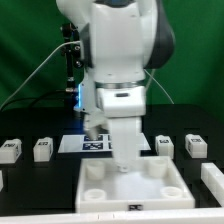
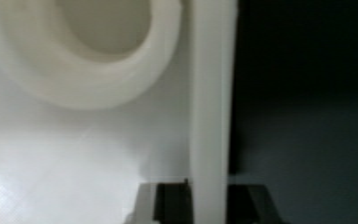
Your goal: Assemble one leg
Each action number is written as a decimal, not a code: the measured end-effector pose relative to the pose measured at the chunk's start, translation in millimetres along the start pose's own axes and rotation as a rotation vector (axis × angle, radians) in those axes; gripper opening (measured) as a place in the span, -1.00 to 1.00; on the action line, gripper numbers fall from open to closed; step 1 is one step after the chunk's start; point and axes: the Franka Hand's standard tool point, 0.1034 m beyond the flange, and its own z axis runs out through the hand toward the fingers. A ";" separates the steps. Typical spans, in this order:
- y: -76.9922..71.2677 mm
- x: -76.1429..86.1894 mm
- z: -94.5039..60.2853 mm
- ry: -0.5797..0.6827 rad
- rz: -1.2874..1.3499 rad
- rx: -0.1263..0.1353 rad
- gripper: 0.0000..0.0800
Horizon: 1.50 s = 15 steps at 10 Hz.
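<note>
Several small white legs with square tags lie in a row on the black table: two at the exterior view's left (image 1: 10,150) (image 1: 43,149), and two at the right (image 1: 165,146) (image 1: 195,146). My gripper (image 1: 124,160) reaches straight down onto the back rim of the large white tray-like square part (image 1: 150,190) and holds no leg. In the wrist view the gripper (image 2: 213,190) has one dark finger (image 2: 169,205) on each side of the part's thin upright wall (image 2: 213,100), pressed against it. A round corner socket (image 2: 96,40) lies beside the wall.
The marker board (image 1: 92,144) lies on the table behind the square part, partly hidden by my arm. Another white piece (image 1: 214,178) sits at the exterior view's right edge. Cables and a black stand (image 1: 68,60) are at the back left.
</note>
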 end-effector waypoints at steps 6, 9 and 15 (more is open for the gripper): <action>15.8 41.0 5.6 0.013 -0.036 0.021 -0.86; 16.2 40.1 5.0 0.013 -0.034 0.020 -0.39; 16.7 39.8 4.4 0.013 -0.033 0.019 0.62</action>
